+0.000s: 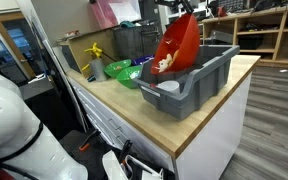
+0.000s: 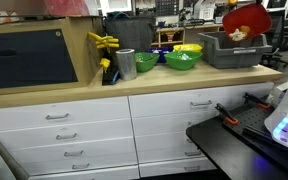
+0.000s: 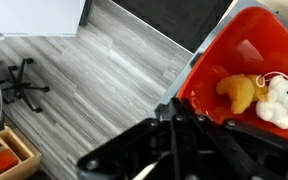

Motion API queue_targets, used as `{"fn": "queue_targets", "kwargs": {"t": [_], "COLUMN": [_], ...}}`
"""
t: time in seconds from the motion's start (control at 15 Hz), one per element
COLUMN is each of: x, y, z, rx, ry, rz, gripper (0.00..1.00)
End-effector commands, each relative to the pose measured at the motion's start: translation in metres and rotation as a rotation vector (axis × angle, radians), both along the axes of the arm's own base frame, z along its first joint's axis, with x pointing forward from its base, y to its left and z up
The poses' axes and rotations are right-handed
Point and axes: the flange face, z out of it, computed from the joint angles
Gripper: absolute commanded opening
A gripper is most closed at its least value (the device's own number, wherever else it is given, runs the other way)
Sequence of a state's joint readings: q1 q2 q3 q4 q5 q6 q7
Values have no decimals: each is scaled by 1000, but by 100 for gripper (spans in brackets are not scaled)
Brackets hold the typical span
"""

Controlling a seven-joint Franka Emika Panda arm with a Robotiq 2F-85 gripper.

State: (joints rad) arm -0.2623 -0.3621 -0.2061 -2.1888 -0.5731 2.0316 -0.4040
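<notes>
I hold the red bowl (image 3: 239,55) by its rim. My gripper (image 3: 174,125) has its fingers squeezed tight on the edge, with no gap that I can see. The bowl is tipped up on its side. Two small soft toys sit in it, a brown toy (image 3: 242,92) and a white toy (image 3: 278,103). They touch each other, low down in the bowl.

In both exterior views the red bowl (image 1: 177,42) is up in the air, over the grey bin (image 1: 206,82). I cannot tell if its low edge touches the bin.

The grey bin stands at one end of the wooden counter (image 2: 134,90). Near the bin is a green bowl (image 2: 182,61), and past it a shiny cup (image 2: 126,64). A yellow thing (image 2: 104,42) stands up behind the cup. White drawers (image 2: 64,120) are under the counter.
</notes>
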Motion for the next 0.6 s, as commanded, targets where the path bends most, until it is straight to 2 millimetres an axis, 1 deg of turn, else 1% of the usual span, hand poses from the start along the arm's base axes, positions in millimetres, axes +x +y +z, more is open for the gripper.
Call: {"fn": "queue_targets", "kwargs": {"t": [0.0,0.13,0.53], "x": [7,11,29], "y": [4,6,17], "z": [2,1,23], "rx": [14,17,-60], "ry": [1,-32,-183], "rz": [-128,-163,-86], "gripper": [1,1,1]}}
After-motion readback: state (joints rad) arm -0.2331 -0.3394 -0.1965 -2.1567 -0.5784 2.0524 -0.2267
